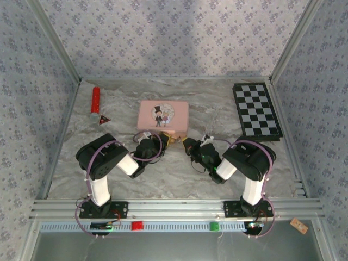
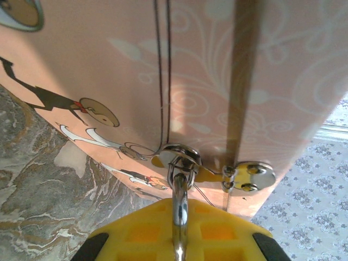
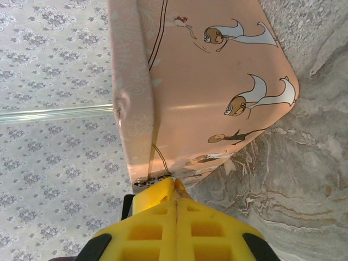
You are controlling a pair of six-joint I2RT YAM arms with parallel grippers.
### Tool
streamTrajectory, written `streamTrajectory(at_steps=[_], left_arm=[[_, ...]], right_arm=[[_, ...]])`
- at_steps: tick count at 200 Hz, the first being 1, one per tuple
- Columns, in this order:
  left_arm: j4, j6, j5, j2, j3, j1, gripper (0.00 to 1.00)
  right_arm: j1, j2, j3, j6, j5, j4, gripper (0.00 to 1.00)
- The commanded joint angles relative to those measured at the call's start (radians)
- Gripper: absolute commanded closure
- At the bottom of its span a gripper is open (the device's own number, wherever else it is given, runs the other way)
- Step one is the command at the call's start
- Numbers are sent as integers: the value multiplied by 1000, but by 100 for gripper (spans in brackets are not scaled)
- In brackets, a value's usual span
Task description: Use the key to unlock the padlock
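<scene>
The left gripper (image 2: 178, 209) is clamped on the silvery shackle of the padlock (image 2: 179, 187), hooked through the hasp (image 2: 247, 176) on the pink rectangular cartoon tin's (image 2: 217, 65) near side; its body is hidden. The right gripper (image 3: 174, 184), pressed shut, sits at that hasp; whether it holds a key cannot be told.

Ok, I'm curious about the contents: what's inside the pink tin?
The pink tin is shut, with a padlock shackle through its clasp. The closed lid covers whatever is inside.
</scene>
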Motion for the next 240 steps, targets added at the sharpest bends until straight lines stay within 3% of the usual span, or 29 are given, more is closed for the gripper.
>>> streamTrajectory(at_steps=[1,72,164,240], left_arm=[[110,-1,44,7,7,-11,96],[126,1,44,-1,8,15,96],[122,-90,97,6,24,25,98],[20,-141,10,-72,7,-15,98]], right_arm=[[-2,10,19,12,-8,8,100],[0,41,-17,22,-7,8,100],[8,-59,-35,-129,25,7,100],[35,-54,-21,-120,89,7,100]])
